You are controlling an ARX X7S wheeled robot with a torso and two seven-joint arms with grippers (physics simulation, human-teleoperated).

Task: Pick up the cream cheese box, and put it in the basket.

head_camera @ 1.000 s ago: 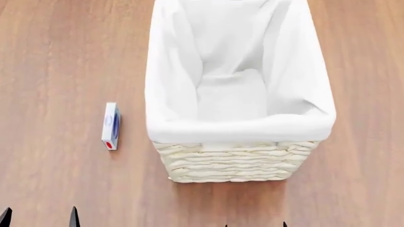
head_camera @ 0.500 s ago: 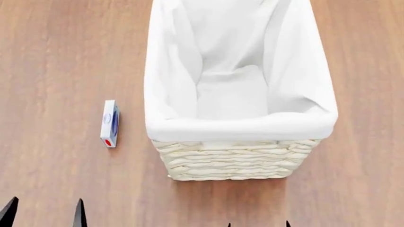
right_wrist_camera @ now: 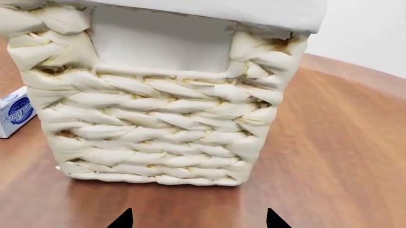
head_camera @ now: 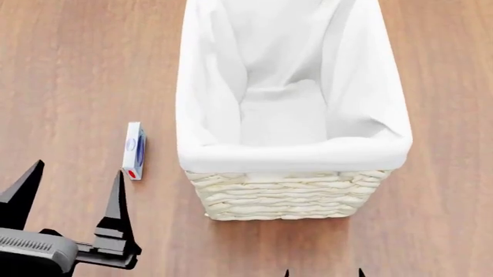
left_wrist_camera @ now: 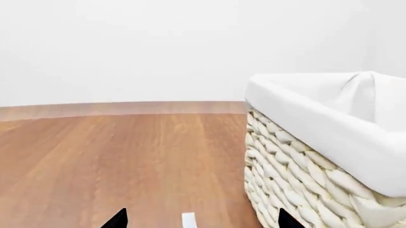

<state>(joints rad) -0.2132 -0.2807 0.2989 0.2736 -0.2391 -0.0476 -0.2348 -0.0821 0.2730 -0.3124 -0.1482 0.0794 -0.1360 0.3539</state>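
Gripper, left [head_camera: 73, 171]: 2 dark tapered fingers spread apart and empty, poised near the cream cheese box [head_camera: 134, 151], apparently lined up for a grasp. Box: 1 small thin white carton, blue print, red oval mark, standing on its narrow edge on the smooth wooden table [head_camera: 69, 69], just beside the basket [head_camera: 287, 196]. Basket: 1 tall rectangular cream wicker weave, soft white cloth liner folded over the rim; right gripper [head_camera: 322, 272] shows 2 parted fingertips only.
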